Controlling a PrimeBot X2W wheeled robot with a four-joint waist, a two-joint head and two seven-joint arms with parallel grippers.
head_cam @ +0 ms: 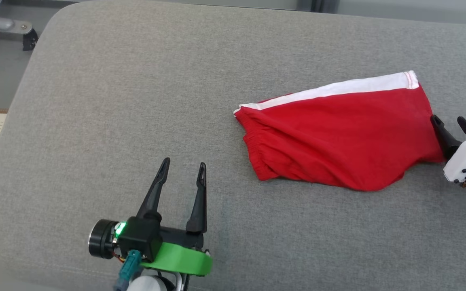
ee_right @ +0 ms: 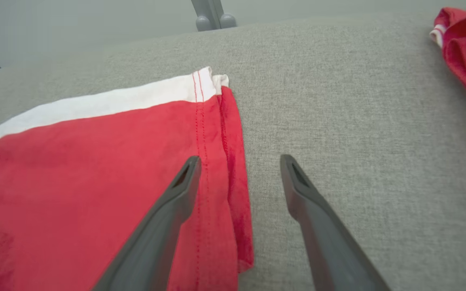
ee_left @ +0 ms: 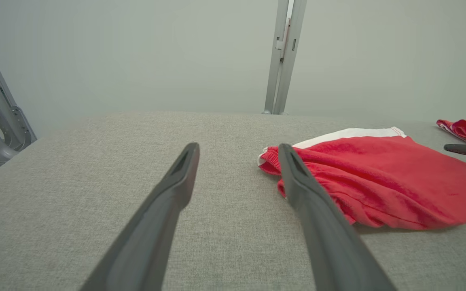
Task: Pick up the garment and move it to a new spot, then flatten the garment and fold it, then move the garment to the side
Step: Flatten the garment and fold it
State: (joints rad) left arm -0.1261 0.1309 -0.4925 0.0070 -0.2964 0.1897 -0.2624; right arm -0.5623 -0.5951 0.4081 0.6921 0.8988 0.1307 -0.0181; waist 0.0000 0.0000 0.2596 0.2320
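The red cloth shorts (head_cam: 342, 137) with a white stripe lie on the soft grey pad (head_cam: 136, 101). The left gripper (head_cam: 184, 163) and right gripper (head_cam: 448, 119) are open and empty.

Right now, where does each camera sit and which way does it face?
Head view: on the head, facing down at the grey cushion and red shorts; left gripper and right gripper, both open.
Left wrist view: left wrist, low across the cushion along its own fingers, shorts at right.
Right wrist view: right wrist, own fingers either side of the shorts' hem.
Both wrist views share a second red garment.
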